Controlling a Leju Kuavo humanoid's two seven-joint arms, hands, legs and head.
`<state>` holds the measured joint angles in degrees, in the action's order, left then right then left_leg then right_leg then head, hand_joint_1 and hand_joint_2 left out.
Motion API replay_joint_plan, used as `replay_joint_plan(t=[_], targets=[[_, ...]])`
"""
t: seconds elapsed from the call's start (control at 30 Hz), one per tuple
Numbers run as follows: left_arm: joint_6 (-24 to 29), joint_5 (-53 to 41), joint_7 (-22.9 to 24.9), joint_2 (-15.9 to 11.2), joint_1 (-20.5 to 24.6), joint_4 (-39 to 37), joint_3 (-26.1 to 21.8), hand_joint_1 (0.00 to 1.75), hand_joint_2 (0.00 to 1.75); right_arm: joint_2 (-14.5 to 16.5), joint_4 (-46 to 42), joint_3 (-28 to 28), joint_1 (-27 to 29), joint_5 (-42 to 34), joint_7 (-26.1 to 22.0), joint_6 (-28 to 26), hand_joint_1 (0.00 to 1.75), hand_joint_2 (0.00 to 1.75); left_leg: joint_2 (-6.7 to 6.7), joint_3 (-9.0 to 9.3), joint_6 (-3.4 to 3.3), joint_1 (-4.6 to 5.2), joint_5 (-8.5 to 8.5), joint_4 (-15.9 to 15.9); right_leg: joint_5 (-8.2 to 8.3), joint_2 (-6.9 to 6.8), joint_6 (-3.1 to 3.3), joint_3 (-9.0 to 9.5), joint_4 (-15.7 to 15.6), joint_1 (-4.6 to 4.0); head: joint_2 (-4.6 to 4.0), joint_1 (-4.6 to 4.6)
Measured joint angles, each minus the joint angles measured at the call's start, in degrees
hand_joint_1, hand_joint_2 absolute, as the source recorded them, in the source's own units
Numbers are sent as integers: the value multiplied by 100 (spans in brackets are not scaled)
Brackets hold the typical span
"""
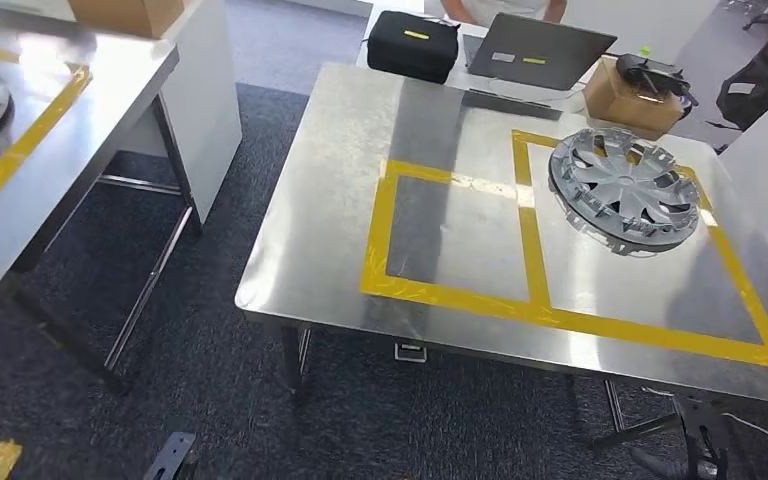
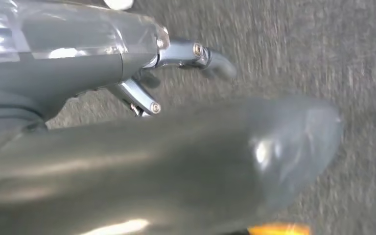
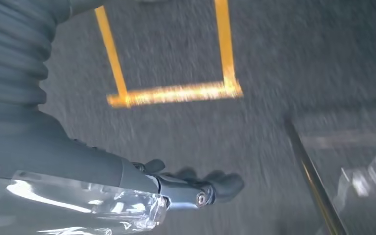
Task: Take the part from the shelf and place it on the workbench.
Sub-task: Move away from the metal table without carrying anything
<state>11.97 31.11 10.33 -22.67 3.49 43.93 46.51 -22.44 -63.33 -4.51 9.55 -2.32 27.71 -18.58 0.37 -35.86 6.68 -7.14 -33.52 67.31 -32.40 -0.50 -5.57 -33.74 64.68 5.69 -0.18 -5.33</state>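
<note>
Grey carpet (image 1: 210, 380) lies nearest, and both arms hang over it. The left robot hand (image 2: 186, 73) holds nothing, its fingers loosely spread above the floor. The right robot hand (image 3: 196, 188) is likewise empty, one dark finger stretched out over the carpet, near a yellow tape outline (image 3: 171, 93) on the floor and a metal leg (image 3: 313, 181). Farther on stands the steel worktop (image 1: 330, 200), marked with yellow tape (image 1: 460, 300) into two boxes. The part (image 1: 623, 188), a silver wheel cover, lies in the right-hand box, toward its far side, overlapping the tape at its far right. Behind it, at the worktop's back edge, sit a black case (image 1: 412, 45), a laptop (image 1: 535, 50) and a cardboard box (image 1: 632, 97). Off to the left is a second steel table (image 1: 50, 150).
</note>
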Motion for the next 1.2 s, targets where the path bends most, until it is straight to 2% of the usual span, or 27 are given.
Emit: replay_joint_plan(t=[0.03,0.1,0.13,0.17,0.2,0.27,0.3,0.33,0.37,0.4,0.47,0.53,0.57,0.6,0.67,0.73,0.77,0.8,0.83,0.9,0.93,0.97,1.03,1.07,1.1,1.17,1.2], targets=[[12,10,-5,-7,8,5,14,0,0,-28,10,88,6,-78,-5,-29,0,175,-2,-34,104,32,84,-46,-269,-15,42,-94,325,-31,0,-125],[25,22,-11,1,8,14,39,0,0,-69,31,274,7,-230,-25,-72,0,175,15,-104,448,149,259,-166,-615,-40,111,-196,847,-144,0,-273],[32,26,-9,1,8,14,50,0,0,-81,39,365,7,-293,-33,-90,0,175,28,-149,576,243,343,-217,-666,-41,192,-167,933,-224,0,-295],[38,27,-3,-3,9,15,60,0,0,-101,45,442,6,-356,-38,-110,0,175,32,-193,680,350,418,-266,-643,-31,333,-57,856,-329,0,-309],[43,27,3,-8,9,16,70,0,0,-131,50,509,2,-427,-45,-130,0,175,35,-230,763,470,494,-315,-565,-24,539,134,623,-469,0,-322],[17,21,34,25,13,37,106,0,0,-236,45,632,-14,-610,-50,-167,0,175,31,-236,858,653,655,-472,-431,-127,1139,675,-125,-829,1,-296],[-5,12,55,53,12,49,131,0,0,-316,26,695,-32,-706,-46,-198,0,175,50,-221,900,704,738,-563,-358,-210,1364,911,-497,-958,1,-247],[-40,-2,77,80,13,59,162,0,0,-417,-1,750,-58,-800,-35,-239,0,175,64,-217,942,700,818,-652,-302,-286,1503,1071,-806,-1043,1,-188],[-74,-19,91,97,11,62,194,0,0,-523,-28,795,-83,-888,-27,-284,0,175,77,-221,990,687,895,-729,-233,-319,1515,1143,-1034,-1054,1,-137],[-96,-35,104,89,9,57,224,0,0,-630,-59,836,-104,-984,-1,-343,0,175,126,-203,984,624,974,-845,-106,-324,1499,1192,-1284,-1088,1,-143],[-90,-58,144,74,5,64,288,0,0,-784,-178,922,-44,-1170,167,-482,0,175,51,-196,951,571,1018,-976,266,-327,1606,1352,-1867,-1074,0,-269],[-37,-78,210,40,2,88,332,0,0,-857,-374,1016,65,-1279,407,-620,0,175,-94,-271,1009,577,700,-765,650,-314,1727,1485,-2318,-956,-1,-368],[-31,-91,229,7,2,95,348,0,0,-862,-462,1075,103,-1309,448,-654,0,175,-133,-333,1098,560,473,-520,747,-289,1706,1476,-2393,-879,-1,-362],[-63,-110,232,-33,8,95,367,0,0,-849,-514,1143,124,-1342,398,-659,0,175,-111,-387,1206,524,316,-248,801,-266,1652,1438,-2406,-782,-1,-348],[-226,-200,224,-101,46,70,415,0,0,-776,-496,1310,132,-1453,126,-610,0,175,-30,-352,1482,390,334,30,815,-224,1477,1275,-2261,-543,0,-315],[-404,-414,316,-129,129,43,499,0,0,-734,-425,1436,132,-1610,11,-594,0,175,110,-18,1820,178,500,-282,677,-217,1236,979,-1807,-280,-1,-269],[-430,-541,405,-118,178,44,562,0,0,-757,-437,1485,159,-1676,108,-624,0,175,185,106,1940,99,471,-374,542,-217,1096,770,-1451,-177,0,-214],[-411,-654,498,-112,215,58,625,0,0,-816,-512,1546,202,-1719,264,-666,0,175,233,123,1971,44,390,-348,372,-225,953,579,-1065,-97,0,-170],[-368,-742,575,-113,241,72,678,0,0,-903,-629,1614,247,-1738,421,-727,0,175,254,83,1819,40,221,-233,198,-239,833,413,-697,-49,1,-166],[-287,-870,656,-138,265,86,732,0,0,-1133,-936,1783,304,-1749,667,-909,0,175,213,-44,1234,124,33,0,-43,-266,732,265,-317,-17,-1,-339],[-264,-931,656,-152,294,80,742,0,0,-1255,-1088,1884,311,-1758,729,-1016,0,175,189,-25,879,164,9,-29,-103,-258,726,236,-261,-18,-1,-423],[-249,-994,635,-153,337,73,748,0,0,-1378,-1230,1998,316,-1794,770,-1112,0,175,164,-19,585,186,60,-81,-173,-216,738,212,-225,-32,-1,-477],[-230,-1110,527,-132,454,39,741,0,0,-1631,-1516,2259,333,-1966,851,-1313,0,175,120,-20,52,183,170,-191,-460,-83,768,54,117,-67,0,-457],[-226,-1162,446,-101,506,3,732,0,0,-1775,-1667,2384,342,-2103,899,-1435,0,175,101,-20,-112,170,208,-244,-650,-27,790,-73,418,-82,1,-462],[-226,-1208,359,-61,551,-48,721,0,0,-1924,-1814,2498,346,-2246,939,-1546,0,175,85,-18,-197,146,243,-290,-795,3,806,-199,720,-87,1,-464],[-263,-1272,177,39,614,-180,684,0,0,-2202,-2055,2710,336,-2498,922,-1697,0,175,44,-12,-206,53,296,-360,-766,15,802,-289,945,-69,1,-461],[-309,-1286,85,93,636,-254,655,0,0,-2303,-2129,2803,331,-2578,861,-1719,0,175,16,-7,-166,-16,313,-382,-577,13,780,-206,755,-45,1,-461]])
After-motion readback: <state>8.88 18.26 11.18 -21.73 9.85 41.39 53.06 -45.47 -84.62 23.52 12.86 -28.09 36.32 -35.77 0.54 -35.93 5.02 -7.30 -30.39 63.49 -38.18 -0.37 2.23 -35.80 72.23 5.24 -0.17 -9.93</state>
